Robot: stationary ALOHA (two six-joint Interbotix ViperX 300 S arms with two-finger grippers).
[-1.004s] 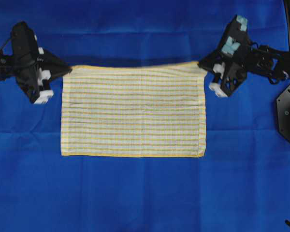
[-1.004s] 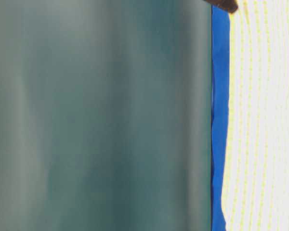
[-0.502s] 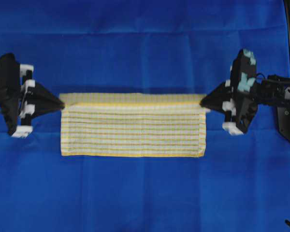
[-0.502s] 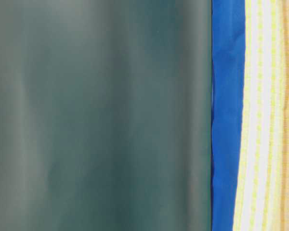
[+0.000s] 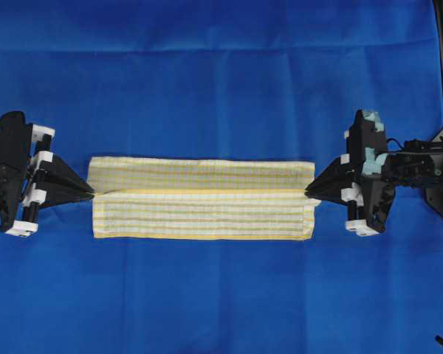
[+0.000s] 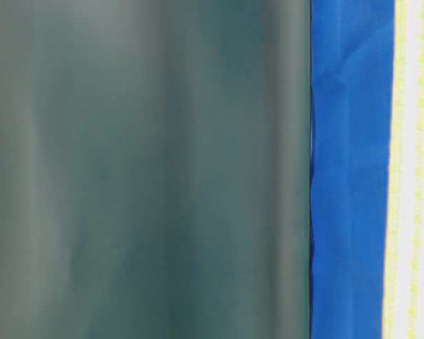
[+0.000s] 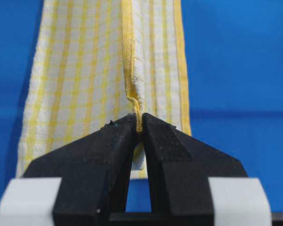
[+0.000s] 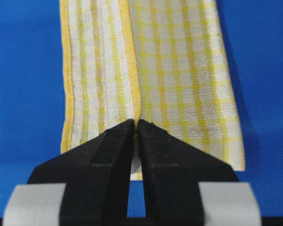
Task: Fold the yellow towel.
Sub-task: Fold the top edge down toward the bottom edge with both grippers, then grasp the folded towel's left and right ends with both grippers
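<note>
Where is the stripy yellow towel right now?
In the overhead view the yellow towel lies mid-table on the blue cloth, between the left gripper and right gripper.

Towel (image 5: 203, 199) on cloth (image 5: 221, 74), between left gripper (image 5: 91, 195) and right gripper (image 5: 308, 193).

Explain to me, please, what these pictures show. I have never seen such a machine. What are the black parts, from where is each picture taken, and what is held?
The black parts are two robot arms, each ending in a two-fingered gripper. The overhead picture looks straight down: the left gripper and the right gripper face each other across a large plain blue cloth that covers the surface. Between them lies the thin white towel with yellow checks and a yellow hem, partly folded over itself. Each gripper is shut on the hem at one end of the upper layer. Two pictures come from cameras on the wrists, looking along the black fingers at the pinched hem. The table-level picture is very close and blurred; it shows only a grey-green surface, blue cloth and a strip of towel.
</note>
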